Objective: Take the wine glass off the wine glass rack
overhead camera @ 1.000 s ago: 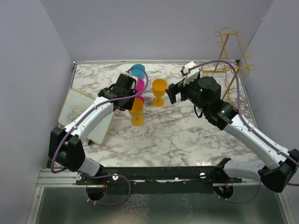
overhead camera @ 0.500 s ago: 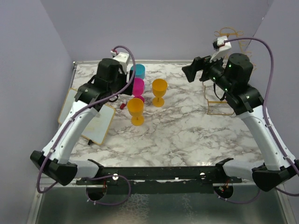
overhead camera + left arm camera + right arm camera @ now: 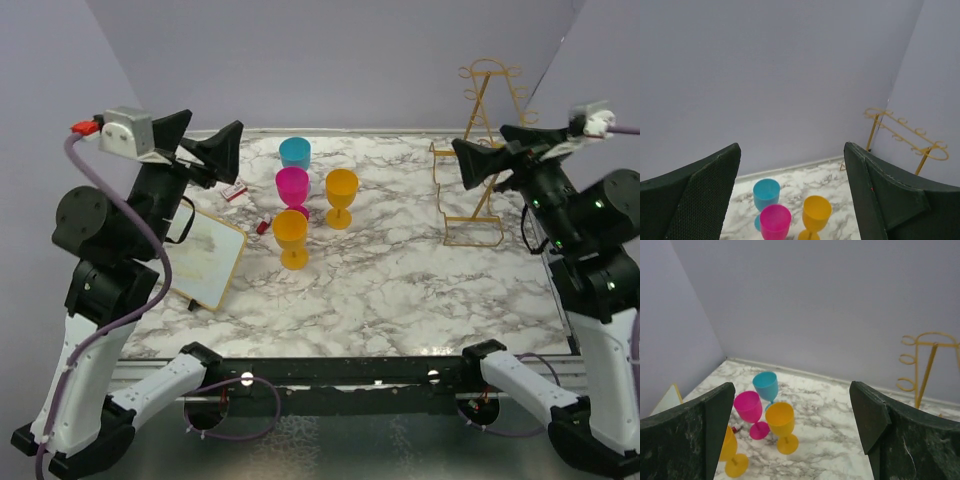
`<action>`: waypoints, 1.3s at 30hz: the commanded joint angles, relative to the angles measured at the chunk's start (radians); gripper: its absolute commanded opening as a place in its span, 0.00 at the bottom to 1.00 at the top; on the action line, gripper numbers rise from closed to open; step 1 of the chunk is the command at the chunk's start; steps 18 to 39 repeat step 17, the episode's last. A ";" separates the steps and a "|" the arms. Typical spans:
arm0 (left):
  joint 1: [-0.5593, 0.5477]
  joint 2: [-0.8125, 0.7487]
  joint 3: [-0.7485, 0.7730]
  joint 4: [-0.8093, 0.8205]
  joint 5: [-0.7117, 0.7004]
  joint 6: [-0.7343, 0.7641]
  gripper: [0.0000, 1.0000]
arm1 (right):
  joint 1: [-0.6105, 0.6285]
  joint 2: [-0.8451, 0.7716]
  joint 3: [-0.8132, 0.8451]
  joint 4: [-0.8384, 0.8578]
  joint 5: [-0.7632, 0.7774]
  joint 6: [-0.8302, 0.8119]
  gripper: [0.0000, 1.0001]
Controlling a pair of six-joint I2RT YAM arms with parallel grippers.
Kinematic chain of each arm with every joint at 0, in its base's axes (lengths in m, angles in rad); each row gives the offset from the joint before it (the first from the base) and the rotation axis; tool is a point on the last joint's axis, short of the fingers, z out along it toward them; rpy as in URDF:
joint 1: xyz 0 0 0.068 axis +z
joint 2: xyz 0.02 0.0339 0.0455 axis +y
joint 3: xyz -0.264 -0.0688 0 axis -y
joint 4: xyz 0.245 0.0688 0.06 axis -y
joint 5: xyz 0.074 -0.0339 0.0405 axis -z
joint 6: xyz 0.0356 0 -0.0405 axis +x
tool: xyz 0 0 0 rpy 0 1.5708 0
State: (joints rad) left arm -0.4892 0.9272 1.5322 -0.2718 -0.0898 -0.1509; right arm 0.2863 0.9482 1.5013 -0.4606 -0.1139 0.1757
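Note:
The gold wire wine glass rack (image 3: 483, 150) stands at the back right of the marble table; no glass hangs on it. It also shows in the left wrist view (image 3: 905, 134) and the right wrist view (image 3: 926, 359). A blue glass (image 3: 295, 153), a pink glass (image 3: 292, 187) and two yellow glasses (image 3: 341, 192) (image 3: 291, 235) stand upright mid-table. My left gripper (image 3: 213, 127) is open and empty, raised high at the left. My right gripper (image 3: 480, 137) is open and empty, raised beside the rack. Both wrist views (image 3: 792, 150) (image 3: 792, 387) look down on the glasses from afar.
A white board (image 3: 205, 258) lies tilted over the table's left edge. A small red object (image 3: 262, 227) lies by the pink glass and a small white tag (image 3: 235, 192) behind it. Purple walls close in at the back and both sides.
Both arms have lifted up and swung back from the middle of the table, the left to the left side, the right to the right, uncovering the rack.

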 commanded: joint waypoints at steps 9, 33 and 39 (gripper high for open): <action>0.000 -0.135 -0.160 0.183 -0.070 0.040 0.91 | -0.003 -0.071 0.037 -0.020 0.081 -0.048 0.99; 0.001 -0.156 -0.164 0.154 -0.102 0.044 0.92 | -0.003 -0.081 -0.009 0.021 0.011 -0.023 0.99; 0.001 -0.156 -0.164 0.154 -0.102 0.044 0.92 | -0.003 -0.081 -0.009 0.021 0.011 -0.023 0.99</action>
